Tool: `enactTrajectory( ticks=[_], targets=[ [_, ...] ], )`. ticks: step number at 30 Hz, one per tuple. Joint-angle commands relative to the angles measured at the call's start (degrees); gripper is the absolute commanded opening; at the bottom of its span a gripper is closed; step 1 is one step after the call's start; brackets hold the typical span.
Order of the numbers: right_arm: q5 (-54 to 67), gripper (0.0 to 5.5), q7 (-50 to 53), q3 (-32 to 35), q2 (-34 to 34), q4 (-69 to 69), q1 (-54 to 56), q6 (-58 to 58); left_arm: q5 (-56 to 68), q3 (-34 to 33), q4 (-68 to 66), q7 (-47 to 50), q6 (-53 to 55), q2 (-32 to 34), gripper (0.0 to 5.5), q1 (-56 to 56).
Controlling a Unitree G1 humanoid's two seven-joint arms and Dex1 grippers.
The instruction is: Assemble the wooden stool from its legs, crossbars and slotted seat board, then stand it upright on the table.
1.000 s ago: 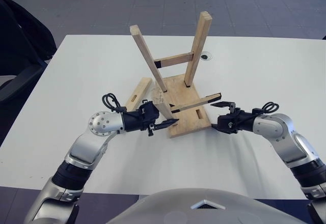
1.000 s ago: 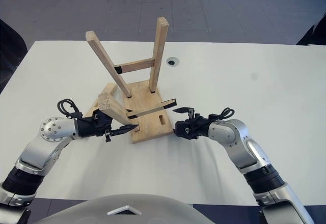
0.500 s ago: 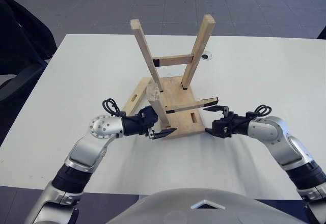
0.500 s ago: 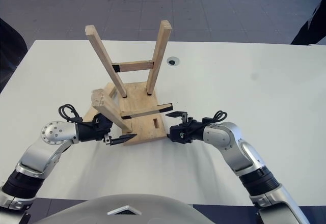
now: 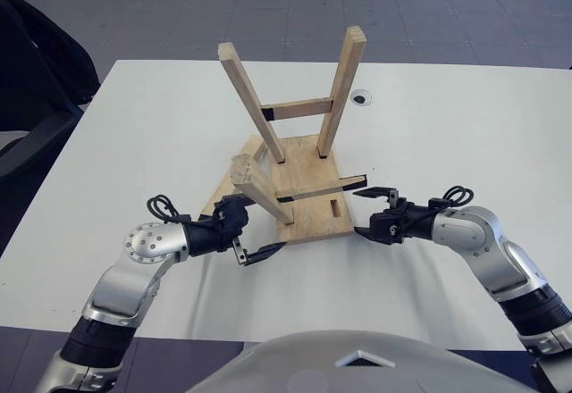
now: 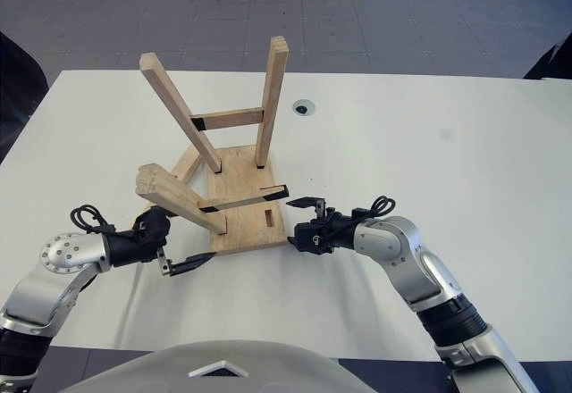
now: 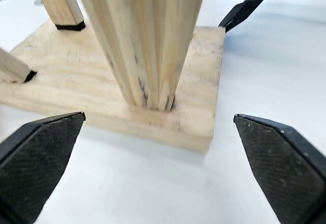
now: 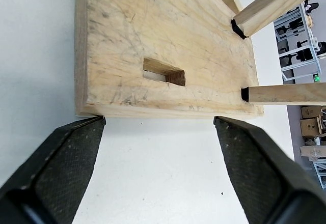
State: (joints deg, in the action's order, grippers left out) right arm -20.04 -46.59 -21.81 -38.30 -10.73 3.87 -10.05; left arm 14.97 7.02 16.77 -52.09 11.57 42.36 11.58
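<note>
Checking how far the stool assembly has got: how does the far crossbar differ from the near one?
The far crossbar is joined at both ends, to the left far leg and right far leg; the near crossbar is joined only to the tilted near leg, its other end free. Both crossbars sit at about the same height above the seat board. Both are pale wood with black ends.

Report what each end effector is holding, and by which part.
Nothing is held. The left end effector and the right end effector are both open, each at a near corner of the seat board.
</note>
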Motion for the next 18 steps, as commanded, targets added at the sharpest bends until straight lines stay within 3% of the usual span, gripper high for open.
enactTrajectory(
  ticks=[1,7,18],
  targets=[
    [-0.18,3.93,0.13,-0.25,0.37,0.0,1.12,-0.18,-4.27,1.74,-1.66,0.69,-1.9,0.43,5.47,0.15],
    [-0.2,3.93,0.04,-0.4,0.99,0.27,1.98,0.07,-7.79,4.96,-3.07,3.98,-0.39,-3.65,5.47,-1.78],
    [-0.37,3.93,0.1,-0.1,0.75,-0.15,0.55,0.8,-11.6,2.61,-13.26,8.61,-3.54,-6.11,5.47,-9.86]
  ],
)
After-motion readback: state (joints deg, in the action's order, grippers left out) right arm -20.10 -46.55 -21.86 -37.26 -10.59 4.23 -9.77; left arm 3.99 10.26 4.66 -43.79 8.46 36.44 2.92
